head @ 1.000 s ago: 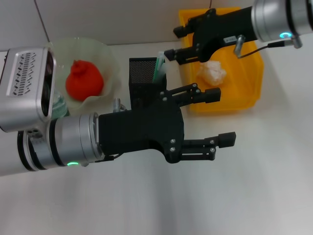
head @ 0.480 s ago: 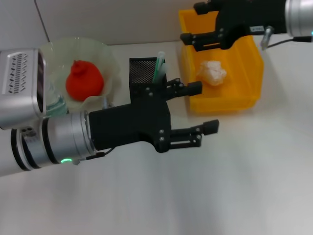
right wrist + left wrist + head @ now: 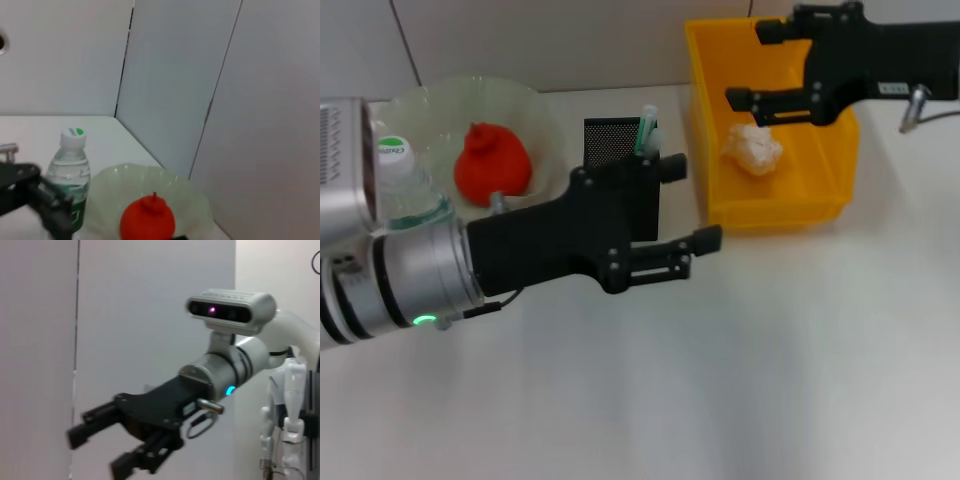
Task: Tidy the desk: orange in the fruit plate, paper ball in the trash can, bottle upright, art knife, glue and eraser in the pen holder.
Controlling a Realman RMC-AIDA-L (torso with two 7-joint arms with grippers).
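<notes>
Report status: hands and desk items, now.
Left hand open, empty, beside pen holder. Right hand open over trash can. Paper ball binned. Orange plated, bottle upright.

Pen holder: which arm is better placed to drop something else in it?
Left, probably: the left end effector, open and empty, hovers beside the pen holder; the right end effector is over the trash can.

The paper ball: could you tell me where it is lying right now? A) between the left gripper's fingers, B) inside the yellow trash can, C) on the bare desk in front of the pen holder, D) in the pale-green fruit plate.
B: in the head view the paper ball lies on the floor of the yellow trash can, below the open right gripper, while the fruit plate holds only the orange.
</notes>
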